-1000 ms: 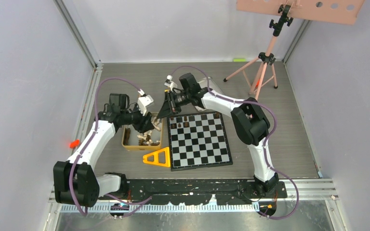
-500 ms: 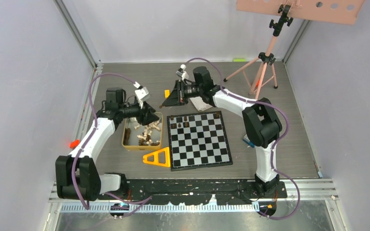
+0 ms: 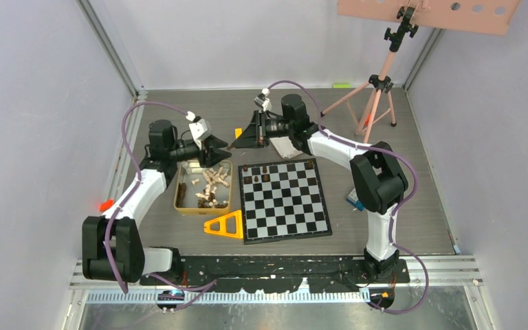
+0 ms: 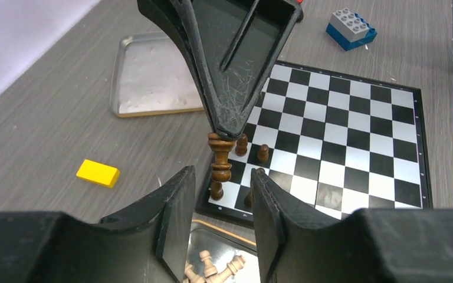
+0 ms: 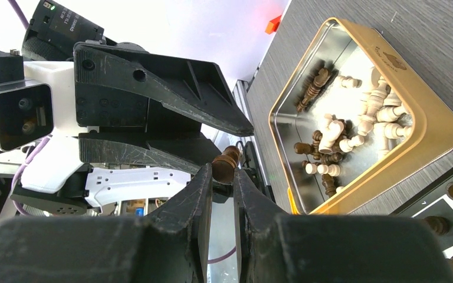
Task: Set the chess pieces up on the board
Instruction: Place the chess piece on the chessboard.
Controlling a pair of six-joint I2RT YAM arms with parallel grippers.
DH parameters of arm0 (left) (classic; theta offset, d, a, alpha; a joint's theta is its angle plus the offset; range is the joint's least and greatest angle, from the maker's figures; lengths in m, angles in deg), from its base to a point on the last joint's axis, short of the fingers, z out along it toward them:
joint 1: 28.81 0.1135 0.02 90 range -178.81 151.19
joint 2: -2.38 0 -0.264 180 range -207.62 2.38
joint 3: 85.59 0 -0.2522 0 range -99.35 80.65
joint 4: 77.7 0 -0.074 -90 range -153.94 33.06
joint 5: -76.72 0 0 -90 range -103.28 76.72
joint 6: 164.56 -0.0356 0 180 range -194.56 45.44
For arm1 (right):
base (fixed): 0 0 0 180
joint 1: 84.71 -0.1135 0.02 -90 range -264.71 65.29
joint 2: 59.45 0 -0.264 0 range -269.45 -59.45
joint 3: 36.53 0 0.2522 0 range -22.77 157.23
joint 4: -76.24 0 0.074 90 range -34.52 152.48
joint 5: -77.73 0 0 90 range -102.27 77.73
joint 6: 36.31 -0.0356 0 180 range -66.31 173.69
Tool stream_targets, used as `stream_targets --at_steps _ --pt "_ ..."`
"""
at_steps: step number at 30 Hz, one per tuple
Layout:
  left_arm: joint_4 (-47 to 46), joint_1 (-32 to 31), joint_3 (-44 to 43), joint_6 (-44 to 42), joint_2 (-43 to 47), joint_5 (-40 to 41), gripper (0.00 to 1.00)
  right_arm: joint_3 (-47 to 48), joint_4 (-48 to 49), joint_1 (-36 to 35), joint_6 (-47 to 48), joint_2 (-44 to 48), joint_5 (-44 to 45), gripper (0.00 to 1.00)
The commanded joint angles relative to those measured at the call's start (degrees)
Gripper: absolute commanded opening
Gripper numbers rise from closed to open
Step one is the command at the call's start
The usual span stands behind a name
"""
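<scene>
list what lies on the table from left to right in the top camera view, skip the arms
red tab → gold tin → chessboard → blue brick. The yellow triangle is left out: it overlaps the tin sideways.

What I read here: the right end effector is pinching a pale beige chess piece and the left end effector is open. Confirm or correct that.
Wrong in one respect: the chess piece pinched in the right end effector is dark brown, not pale beige. The right wrist view shows it. The left end effector is open, as you said.
</scene>
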Motion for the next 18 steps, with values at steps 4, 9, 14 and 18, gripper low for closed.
stream_targets --at_steps 4,9,14,18 --pt "-9.85 0.25 0.34 5.44 -0.58 -4.02 0.35 -0.29 5.21 0.63 -2.03 3.63 -1.13 0.01" --pt "-9.95 0.15 0.51 6.27 -0.58 -4.57 0.26 -0.28 5.22 0.67 -2.05 3.64 -1.07 0.01" --pt "-9.95 0.1 0.54 6.52 -0.82 -4.32 0.21 -0.34 5.15 0.67 -1.93 3.55 -0.9 0.01" --pt "-10.08 -0.18 -0.2 7.28 -1.43 -4.03 0.19 -0.48 5.05 0.67 -1.89 3.31 -0.79 0.01"
